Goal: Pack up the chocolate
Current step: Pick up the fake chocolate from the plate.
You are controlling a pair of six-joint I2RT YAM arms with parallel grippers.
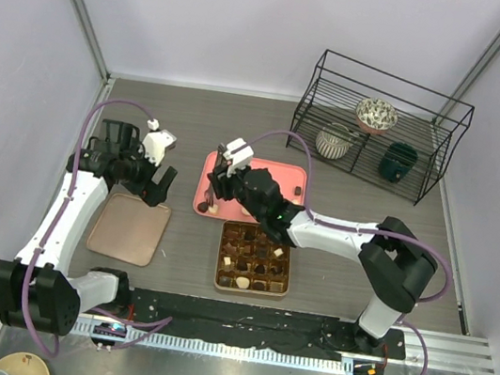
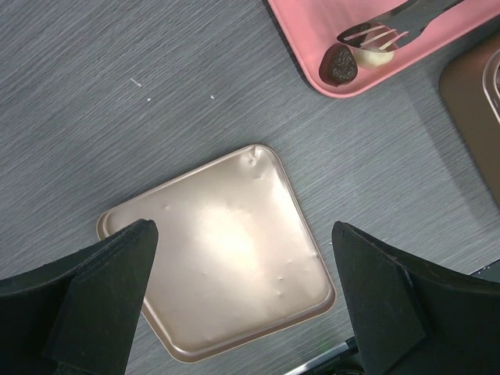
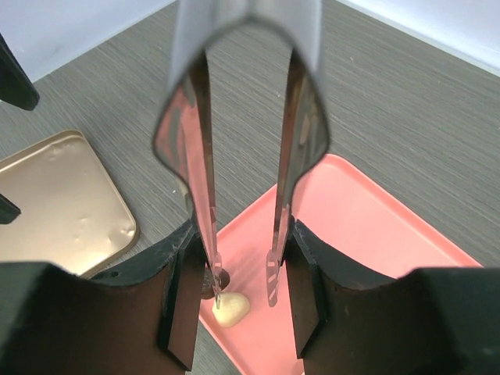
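Note:
My right gripper is shut on metal tongs. The tong tips stand apart over the near left corner of the pink tray. One tip touches a cream-white chocolate, and a dark chocolate lies right beside it. In the top view this pair sits at the tray's front left, with another dark chocolate near its right edge. The gold-brown gridded box in front of the tray holds several chocolates. My left gripper hangs open and empty over a flat gold lid.
A black wire rack with two bowls and a dark cup stands at the back right. The gold lid lies left of the box. White walls close in the table on the left, back and right.

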